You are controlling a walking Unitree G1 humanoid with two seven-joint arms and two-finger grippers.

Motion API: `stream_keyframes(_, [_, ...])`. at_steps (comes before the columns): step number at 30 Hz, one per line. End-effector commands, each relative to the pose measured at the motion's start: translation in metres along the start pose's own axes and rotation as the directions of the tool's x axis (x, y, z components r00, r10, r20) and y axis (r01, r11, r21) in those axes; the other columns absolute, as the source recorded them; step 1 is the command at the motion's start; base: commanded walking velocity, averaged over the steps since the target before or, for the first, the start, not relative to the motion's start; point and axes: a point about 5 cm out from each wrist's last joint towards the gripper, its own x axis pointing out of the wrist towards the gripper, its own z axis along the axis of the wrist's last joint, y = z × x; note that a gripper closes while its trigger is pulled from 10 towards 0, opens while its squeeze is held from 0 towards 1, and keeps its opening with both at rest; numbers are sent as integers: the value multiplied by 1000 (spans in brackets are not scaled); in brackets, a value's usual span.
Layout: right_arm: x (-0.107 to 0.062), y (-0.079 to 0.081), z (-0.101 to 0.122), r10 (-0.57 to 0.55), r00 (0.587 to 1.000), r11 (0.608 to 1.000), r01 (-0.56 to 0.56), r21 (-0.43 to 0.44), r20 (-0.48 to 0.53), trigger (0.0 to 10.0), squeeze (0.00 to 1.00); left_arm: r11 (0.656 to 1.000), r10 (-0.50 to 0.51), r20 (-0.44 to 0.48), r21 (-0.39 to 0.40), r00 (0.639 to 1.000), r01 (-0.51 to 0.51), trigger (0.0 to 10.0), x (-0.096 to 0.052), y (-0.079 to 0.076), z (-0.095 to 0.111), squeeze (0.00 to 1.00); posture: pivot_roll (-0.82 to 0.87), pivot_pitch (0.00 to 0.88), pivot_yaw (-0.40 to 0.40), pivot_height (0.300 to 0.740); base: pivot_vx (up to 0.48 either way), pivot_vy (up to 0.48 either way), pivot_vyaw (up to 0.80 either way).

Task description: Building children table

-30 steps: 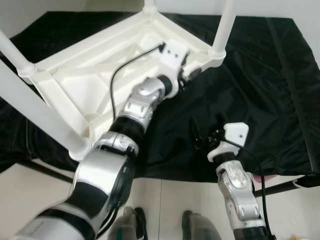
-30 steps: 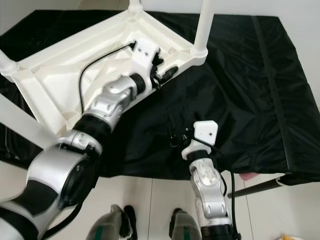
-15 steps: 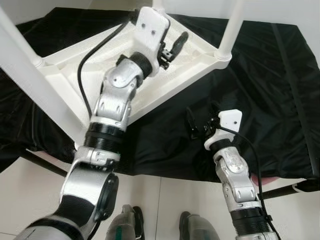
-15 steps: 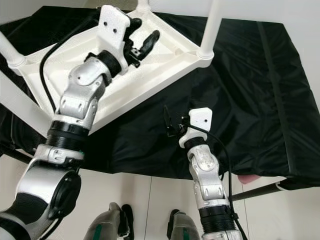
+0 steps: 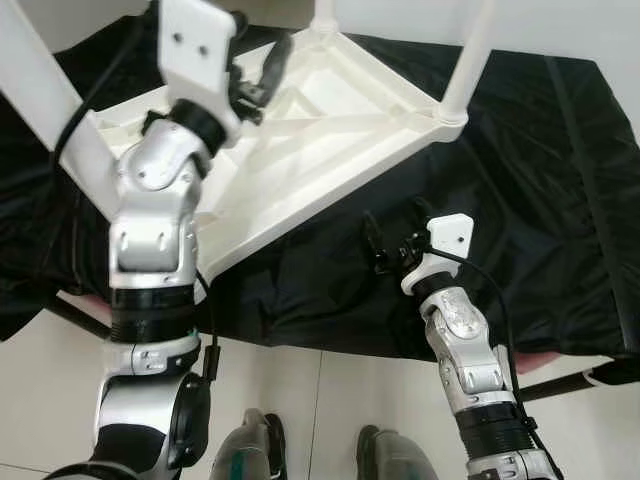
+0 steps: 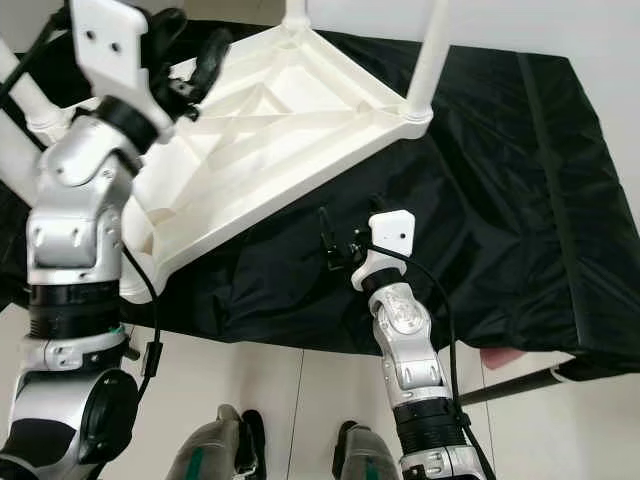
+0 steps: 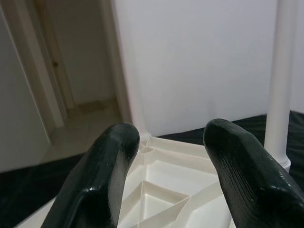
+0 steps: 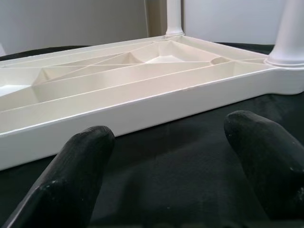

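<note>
Risk: upturned white table (image 5: 330, 130) shoved across black cloth (image 5: 530, 180) if left gripper (image 5: 255, 75), jaws spread, raised at 11 o'clock, clips leg (image 5: 40, 80). Right gripper (image 5: 392, 243), jaws spread, hovers at 5 o'clock off table edge.

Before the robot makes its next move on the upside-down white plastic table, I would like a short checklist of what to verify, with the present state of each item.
1. Left gripper open and holding nothing: ok, its fingers stand apart above the table's underside.
2. Right gripper open and holding nothing: ok, it hovers over the black cloth beside the table edge.
3. White plastic table lying upside down with its ribbed underside up: ok.
4. Legs fitted at the corners: ok for the near right leg and the far one; the left side is partly hidden, cannot tell.
5. Legs fully seated in their sockets: cannot tell.
</note>
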Motion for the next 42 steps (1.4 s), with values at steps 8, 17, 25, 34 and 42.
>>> stream_keyframes(8, [-3,2,-5,3,1000,1000,-2,18,-8,10000,0,960,277,0,-55,961,-276,10000,-18,42,10,0,70,131,33,740,0,0,0])
stream_keyframes(17, [-9,3,-8,-13,1000,1000,14,24,-11,10000,0,989,-10,-107,-149,994,-7,10000,-42,20,2,0,67,142,57,740,0,0,0])
stream_keyframes(25, [-9,4,-10,-19,1000,999,19,30,-14,10000,0,951,-243,-150,-231,958,205,10000,-72,-3,-3,0,90,159,67,740,0,0,0])
stream_keyframes(34, [4,8,-13,17,1000,999,-17,36,-14,10000,0,885,-400,-192,-333,896,324,10000,-121,-9,-4,0,152,176,56,740,0,0,0])
stream_keyframes(42, [20,5,-12,49,999,999,-49,23,-1,10000,0,812,-517,-224,-434,826,390,10000,-147,-20,-4,0,174,177,53,740,0,0,0])
